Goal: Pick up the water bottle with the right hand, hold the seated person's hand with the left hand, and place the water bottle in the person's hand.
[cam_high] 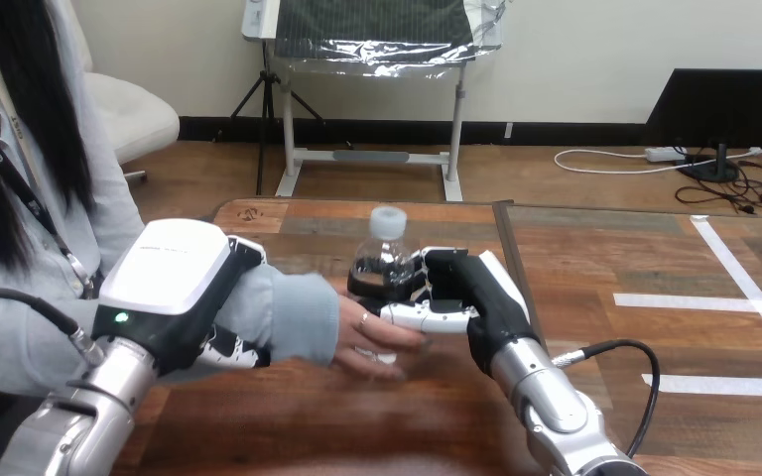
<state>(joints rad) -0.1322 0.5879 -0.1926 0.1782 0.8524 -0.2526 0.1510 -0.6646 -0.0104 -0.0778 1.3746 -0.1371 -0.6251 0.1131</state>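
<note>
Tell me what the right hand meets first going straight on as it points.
The person's hand: the right hand, shut on the water bottle, points toward the view's left, and that hand lies just ahead, perhaps touching.

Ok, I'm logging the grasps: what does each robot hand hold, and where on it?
The right hand grips the water bottle round its middle. The left hand has its fingers curled round the person's sleeved forearm.

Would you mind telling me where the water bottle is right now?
In the head view, the water bottle is upright just left of the table's centre. The right hand grips it, and the person's hand is right beneath it.
</note>
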